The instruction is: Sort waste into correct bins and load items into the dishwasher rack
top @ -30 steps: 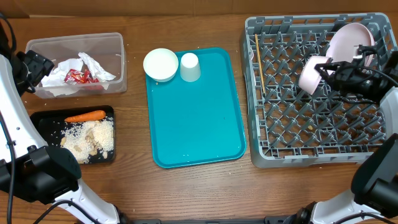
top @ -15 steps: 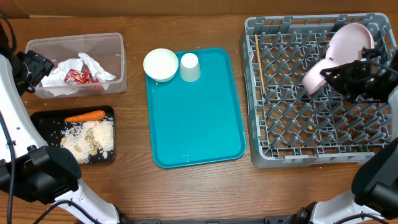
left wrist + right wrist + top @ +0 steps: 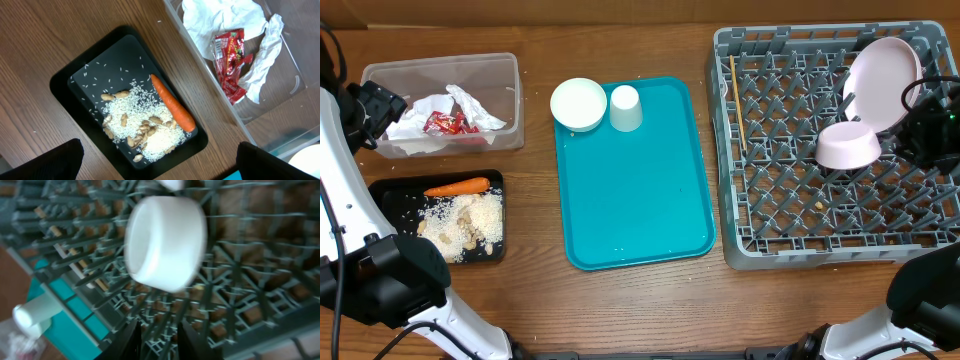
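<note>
The bowl (image 3: 848, 146) is sitting on the pegs in the right half of the rack (image 3: 730, 200), tipped rather than flat, and the blurred wrist view is not showing exactly how. The right gripper (image 3: 159, 328) is hanging just right of it with its fingers (image 3: 131, 336) slightly parted, nothing between them and the bowl well clear of them: released. Just beyond the bowl, the plate (image 3: 883, 68) is leaning on edge in the rack's far right corner; whether the two are touching, I cannot tell. The stick (image 3: 733, 100) is lying along the rack's left wall. Moving left, the teal tray (image 3: 640, 200) is carrying the cup (image 3: 625, 108), mouth down, at its far edge, and the second bowl (image 3: 579, 103) is sitting beside it over the tray's far left corner. Further left, the tub (image 3: 505, 75) is holding the napkins (image 3: 470, 105) and the wrapper (image 3: 447, 123). Near of it, the black tray (image 3: 380, 190) is holding the carrot (image 3: 457, 186) with rice and nuts (image 3: 465, 225) heaped beside it. The left gripper (image 3: 157, 150) is hovering above those two bins, fingers spread wide, empty.
</note>
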Robot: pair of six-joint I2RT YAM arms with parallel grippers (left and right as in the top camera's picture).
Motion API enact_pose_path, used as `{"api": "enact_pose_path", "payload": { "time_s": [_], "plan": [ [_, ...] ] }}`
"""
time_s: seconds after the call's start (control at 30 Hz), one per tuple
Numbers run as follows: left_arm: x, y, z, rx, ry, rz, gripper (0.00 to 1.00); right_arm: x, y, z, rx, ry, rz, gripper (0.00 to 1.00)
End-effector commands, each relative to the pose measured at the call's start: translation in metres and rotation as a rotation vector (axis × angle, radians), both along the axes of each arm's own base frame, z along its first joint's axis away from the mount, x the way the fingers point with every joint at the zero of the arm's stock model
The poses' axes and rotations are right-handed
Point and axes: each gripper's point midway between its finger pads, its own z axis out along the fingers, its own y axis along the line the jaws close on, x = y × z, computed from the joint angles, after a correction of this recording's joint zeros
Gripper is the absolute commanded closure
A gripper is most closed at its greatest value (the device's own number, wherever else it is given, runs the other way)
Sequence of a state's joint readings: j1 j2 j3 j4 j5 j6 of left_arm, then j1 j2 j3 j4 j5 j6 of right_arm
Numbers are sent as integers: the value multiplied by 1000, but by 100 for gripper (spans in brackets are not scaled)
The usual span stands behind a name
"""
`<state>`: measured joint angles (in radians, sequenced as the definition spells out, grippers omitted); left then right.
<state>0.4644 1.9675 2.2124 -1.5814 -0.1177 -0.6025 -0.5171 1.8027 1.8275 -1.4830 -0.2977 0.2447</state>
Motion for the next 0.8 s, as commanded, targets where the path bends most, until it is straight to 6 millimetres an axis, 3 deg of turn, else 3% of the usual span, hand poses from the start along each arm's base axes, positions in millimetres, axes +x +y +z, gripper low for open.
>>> {"api": "enact_pose_path", "payload": {
  "time_s": [0.0, 0.2, 0.27, 0.37, 0.47, 0.6, 0.7, 0.77],
  "plan": [
    [0, 0, -1, 14, 12, -11, 0, -6, -18, 4, -109, 47, -61, 73],
    [0, 0, -1, 14, 12, -11, 0, 29, 1, 10, -160, -54, 18, 75],
    [0, 0, -1, 14, 12, -11, 0, 49, 6, 9, -220, -102, 51, 82],
    [0, 0, -1, 14, 12, -11, 0, 53, 8, -3, -254, -63, 28, 91],
    [0, 0, -1, 14, 12, -11, 0, 53, 21, -19, -215, -29, 56, 91],
    [0, 0, -1, 14, 12, -11, 0, 65, 74, -18, -74, -105, 244, 89],
    [0, 0, -1, 14, 12, -11, 0, 81, 140, -5, 35, -228, 450, 82],
    [0, 0, -1, 14, 12, -11, 0, 91, 178, 1, 39, -284, 543, 72]
  ]
}}
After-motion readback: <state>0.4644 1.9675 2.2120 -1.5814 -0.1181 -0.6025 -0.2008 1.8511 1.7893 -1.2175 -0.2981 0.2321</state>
